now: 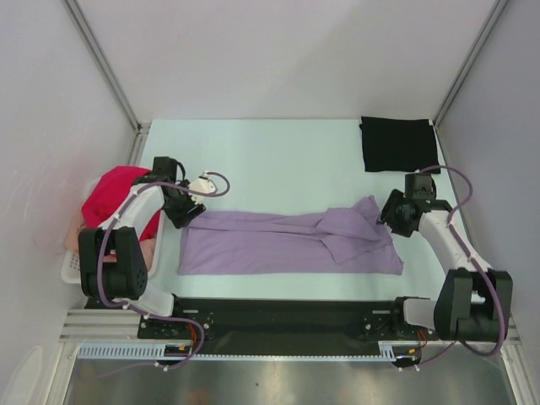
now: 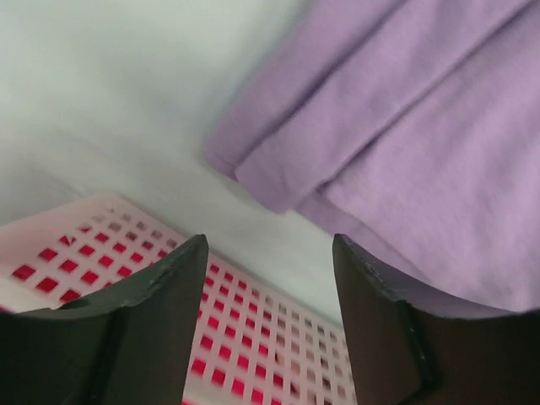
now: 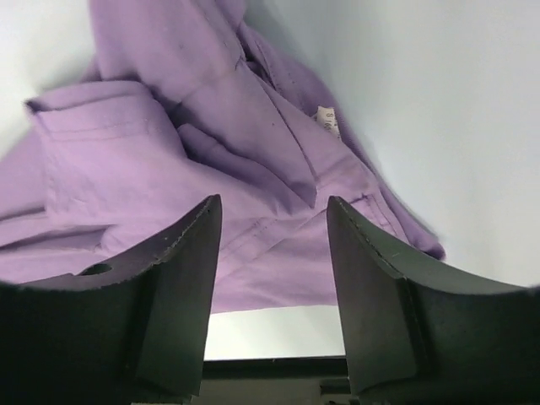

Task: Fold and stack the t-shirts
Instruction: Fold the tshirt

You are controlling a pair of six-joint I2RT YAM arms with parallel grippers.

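Lavender t-shirt (image 1: 287,240) lies spread flat in a long band across the near middle of the bench (image 1: 270,160), folded lengthwise, with the collar end toward the right edge. Left gripper (image 1: 187,218) is low at the shirt's far-left corner. In the left wrist view its gripper (image 2: 270,246) has fingers (image 2: 160,295) apart with nothing between them, the layered shirt corner (image 2: 405,126) just ahead, not touching. Right gripper (image 1: 386,217) is at the shirt's right end. In the right wrist view its gripper (image 3: 274,207) is spread wide and empty over the rumpled collar cloth (image 3: 169,143), a small white label (image 3: 326,118) showing; contact with the cloth can't be told. Black t-shirt (image 1: 396,143) is folded square at the far right corner, well apart from the lavender one. White basket (image 1: 72,266) sits off the left edge holding the magenta-red t-shirt (image 1: 118,190), with a bit of peach-pink t-shirt (image 1: 150,251) along its near right side. Red shows through the basket grid (image 2: 253,329) in the left wrist view.
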